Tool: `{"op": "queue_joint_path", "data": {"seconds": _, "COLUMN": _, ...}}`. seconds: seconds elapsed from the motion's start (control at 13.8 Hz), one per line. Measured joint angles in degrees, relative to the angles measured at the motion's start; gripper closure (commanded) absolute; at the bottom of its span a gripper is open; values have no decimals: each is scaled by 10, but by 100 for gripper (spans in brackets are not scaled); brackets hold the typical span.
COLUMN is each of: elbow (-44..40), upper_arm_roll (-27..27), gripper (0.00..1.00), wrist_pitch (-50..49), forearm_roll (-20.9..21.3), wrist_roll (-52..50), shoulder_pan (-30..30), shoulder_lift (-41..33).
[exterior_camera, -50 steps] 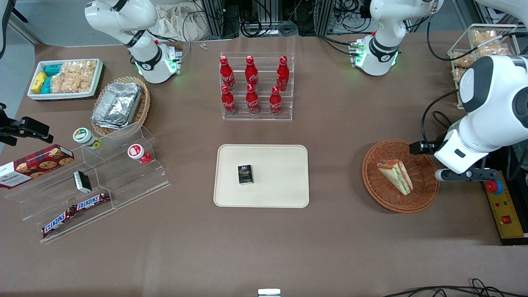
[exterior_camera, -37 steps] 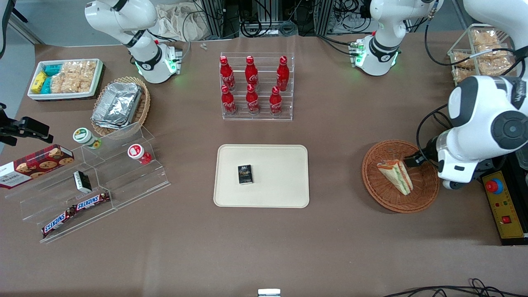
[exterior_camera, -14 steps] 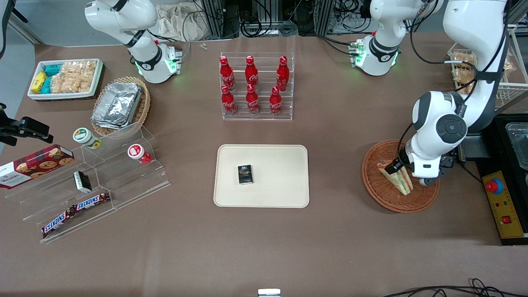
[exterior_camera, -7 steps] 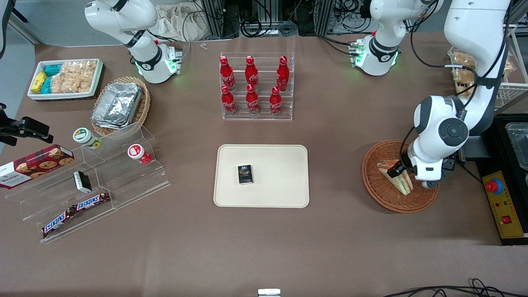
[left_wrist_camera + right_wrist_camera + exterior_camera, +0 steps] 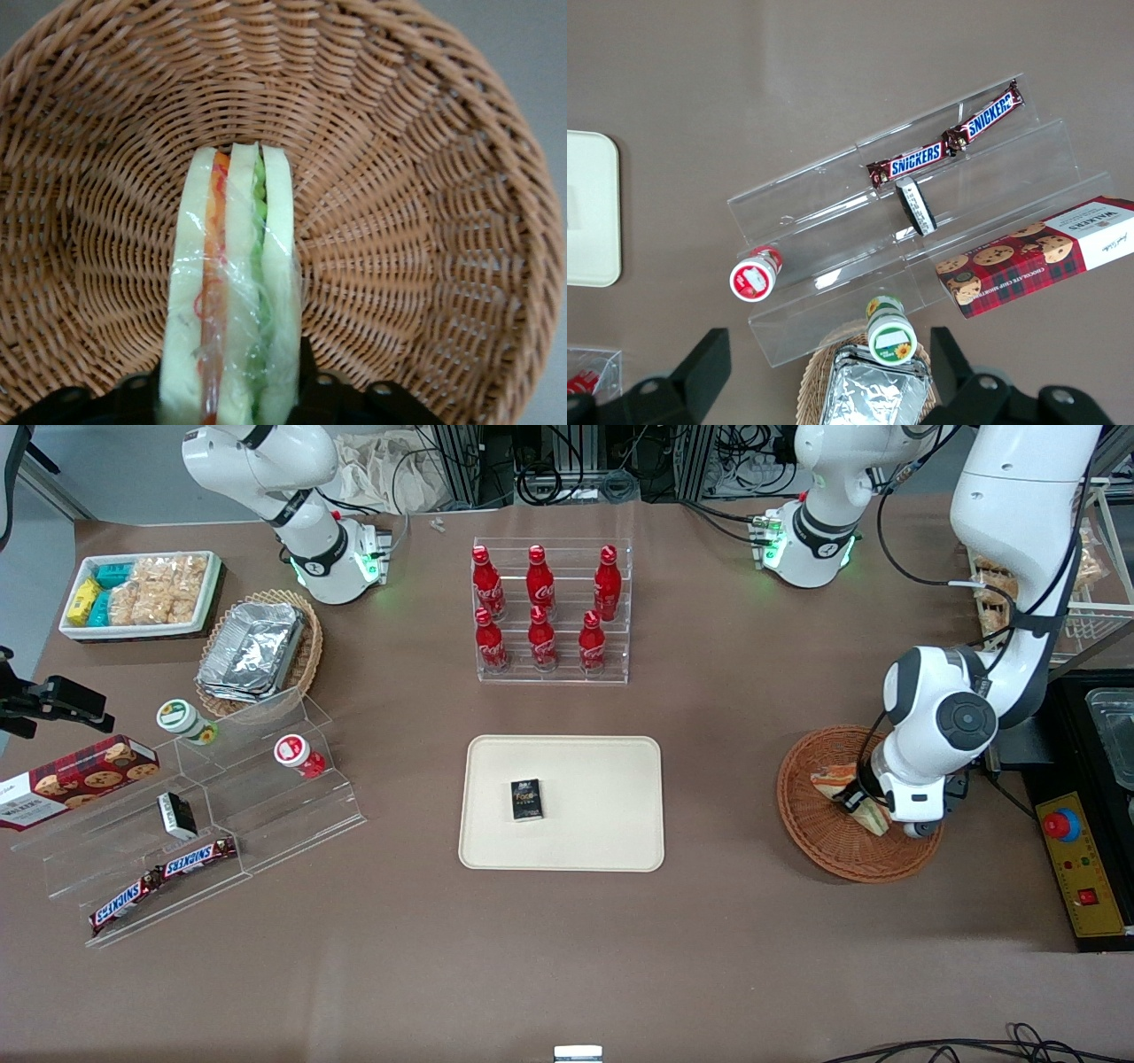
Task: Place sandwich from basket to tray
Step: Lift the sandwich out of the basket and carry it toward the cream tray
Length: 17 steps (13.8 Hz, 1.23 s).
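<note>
Gripper (image 5: 852, 802) sits low in the basket (image 5: 811, 828), fingers straddling the sandwich (image 5: 232, 292) edge-on for a flank pinch; closure can't be told.

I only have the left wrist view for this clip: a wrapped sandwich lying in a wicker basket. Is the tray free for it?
Observer: Not wholly. A small dark box lies on the tray, near its middle; the rest of it is bare.
Operator: Where is the tray relative to the basket?
Observer: The tray lies mid-table, well apart from the basket, which sits toward the working arm's end.
Operator: And the gripper?
Observer: The gripper is down in the basket, at the sandwich, with the arm's wrist hiding much of both.
</note>
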<state>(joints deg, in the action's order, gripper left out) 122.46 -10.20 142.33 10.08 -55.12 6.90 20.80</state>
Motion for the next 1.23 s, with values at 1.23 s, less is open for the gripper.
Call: {"op": "queue_joint_path", "data": {"seconds": 1.23, "elbow": -324, "upper_arm_roll": -157, "gripper": 100, "wrist_pitch": -282, "forearm_roll": -99, "wrist_roll": 80, "shoulder_pan": -127, "shoulder_lift": 42}}
